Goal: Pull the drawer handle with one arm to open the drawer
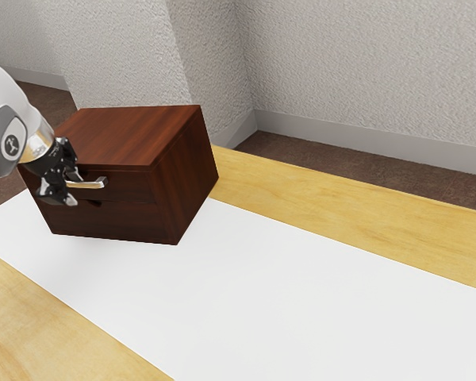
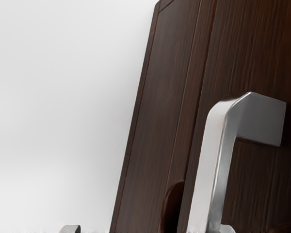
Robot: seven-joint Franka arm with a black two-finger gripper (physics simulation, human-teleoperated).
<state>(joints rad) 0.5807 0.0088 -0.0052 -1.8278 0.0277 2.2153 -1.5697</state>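
With the gripper at the drawer handle, whether clamped or loose I cannot tell, pull straight outward, level, so the box stays put.

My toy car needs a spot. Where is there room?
The mat is bare from the box to the exterior view's right; the wood strips beside it too. Crowded only at the handle, where the gripper is.

You have a cabinet of smooth, faintly glossy dark wood, a satin metal handle, a matt white sheet and a pale-wood table.
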